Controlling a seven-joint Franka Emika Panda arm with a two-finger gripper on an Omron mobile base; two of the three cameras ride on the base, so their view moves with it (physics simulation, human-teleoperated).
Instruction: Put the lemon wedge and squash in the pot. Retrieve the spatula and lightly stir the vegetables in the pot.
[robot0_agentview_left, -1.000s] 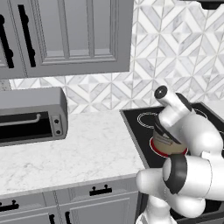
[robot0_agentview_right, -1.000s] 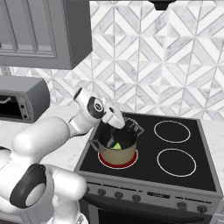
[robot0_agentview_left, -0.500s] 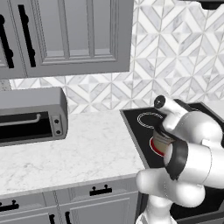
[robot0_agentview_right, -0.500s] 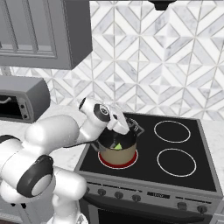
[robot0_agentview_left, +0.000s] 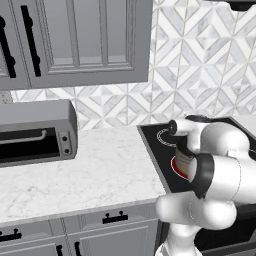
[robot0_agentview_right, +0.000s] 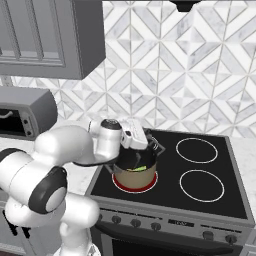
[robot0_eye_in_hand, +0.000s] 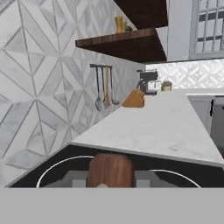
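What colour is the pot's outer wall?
Tan-beige, with a black rim; the pot shows best in the right base view, on the glowing red burner.

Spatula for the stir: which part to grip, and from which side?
Grip the spatula by its straight reddish-brown handle, coming from above the pot. The blade has to reach down past the rim, so the handle's upper end is the free part. The gripper is shut on that handle.
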